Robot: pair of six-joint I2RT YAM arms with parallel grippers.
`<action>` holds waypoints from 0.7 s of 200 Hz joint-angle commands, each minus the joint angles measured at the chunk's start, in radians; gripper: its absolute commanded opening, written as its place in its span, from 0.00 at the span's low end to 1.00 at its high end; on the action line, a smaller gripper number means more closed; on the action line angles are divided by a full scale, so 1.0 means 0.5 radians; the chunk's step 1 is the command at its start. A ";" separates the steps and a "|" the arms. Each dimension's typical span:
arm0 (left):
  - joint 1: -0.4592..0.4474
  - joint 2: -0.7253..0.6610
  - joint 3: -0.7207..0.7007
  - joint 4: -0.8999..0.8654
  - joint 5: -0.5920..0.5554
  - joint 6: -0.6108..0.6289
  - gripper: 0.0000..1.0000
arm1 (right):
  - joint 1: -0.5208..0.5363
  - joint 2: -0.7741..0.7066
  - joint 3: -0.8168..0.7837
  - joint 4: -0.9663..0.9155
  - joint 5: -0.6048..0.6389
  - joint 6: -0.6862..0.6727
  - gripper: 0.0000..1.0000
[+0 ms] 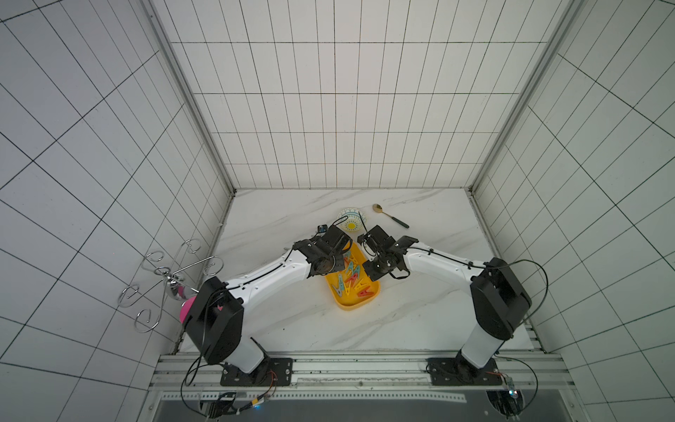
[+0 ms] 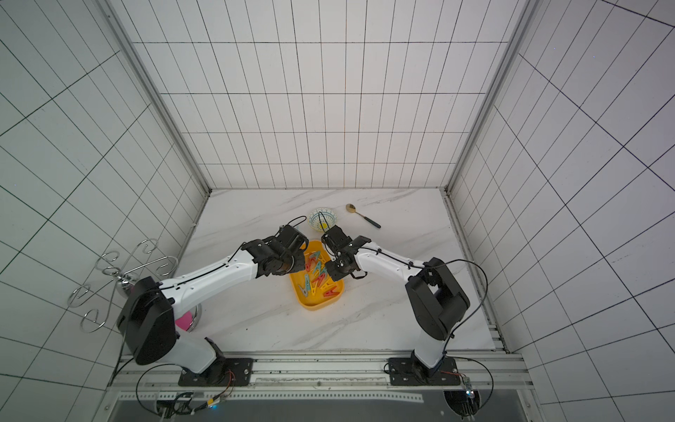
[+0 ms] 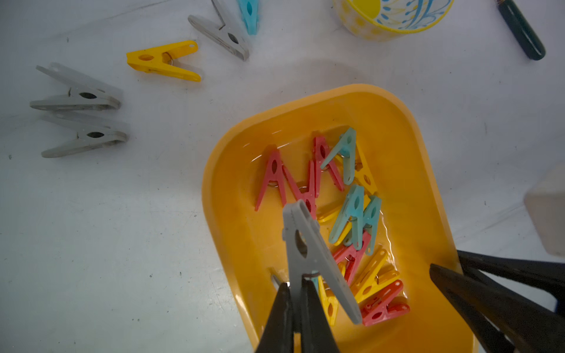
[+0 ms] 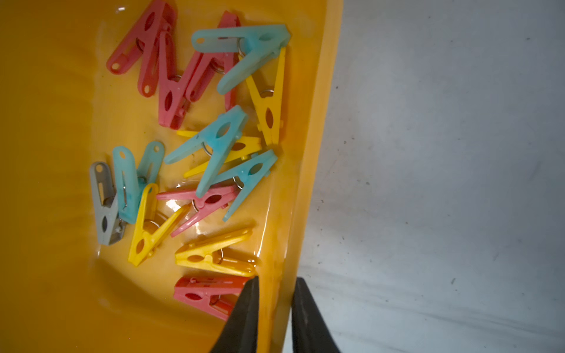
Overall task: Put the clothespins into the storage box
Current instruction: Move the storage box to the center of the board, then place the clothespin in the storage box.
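**In both top views**, the left arm (image 1: 270,270) and right arm (image 1: 438,263) meet over the yellow storage box (image 1: 352,305) at mid-worktop (image 1: 292,321). A heap of coloured clothespins (image 1: 350,281) already lies inside. A patterned bowl (image 1: 352,219) and a spoon (image 1: 391,215) lie beyond the arms' tips.

**Left wrist view:** the left claw (image 3: 295,284) is clenched on a grey clothespin (image 3: 312,253), hung above the box with the heap directly beneath and just ahead of its tips. Further ahead of the claw and clear of the box, five loose clothespins (image 3: 162,61) lie on the worktop: three grey, one yellow, one teal.

**Right wrist view:** the right claw (image 4: 273,281) sits astride the box's rim, one finger inside beside a red clothespin (image 4: 208,296), the other outside over bare worktop. The jaws stand narrowly apart, and whether they pinch the rim cannot be told. More than a dozen clothespins fill the box ahead of it.

The job looks well past halfway: the held grey one is yet to drop, and at least five remain outside.
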State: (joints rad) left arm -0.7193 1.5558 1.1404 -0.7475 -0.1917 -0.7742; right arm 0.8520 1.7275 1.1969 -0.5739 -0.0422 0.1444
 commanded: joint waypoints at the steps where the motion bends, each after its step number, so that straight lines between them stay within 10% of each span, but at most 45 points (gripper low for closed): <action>1: -0.003 0.127 0.090 -0.029 -0.076 0.033 0.09 | 0.026 -0.072 0.063 -0.002 0.070 0.153 0.32; 140: 0.012 0.540 0.234 -0.036 -0.097 0.110 0.18 | -0.196 -0.623 -0.095 -0.144 0.202 0.299 0.40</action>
State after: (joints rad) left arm -0.7177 1.8305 1.2240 -0.7639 -0.2241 -0.7387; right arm 0.7563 1.4193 1.1885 -0.6106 0.0429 0.2798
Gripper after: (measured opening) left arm 0.170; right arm 0.398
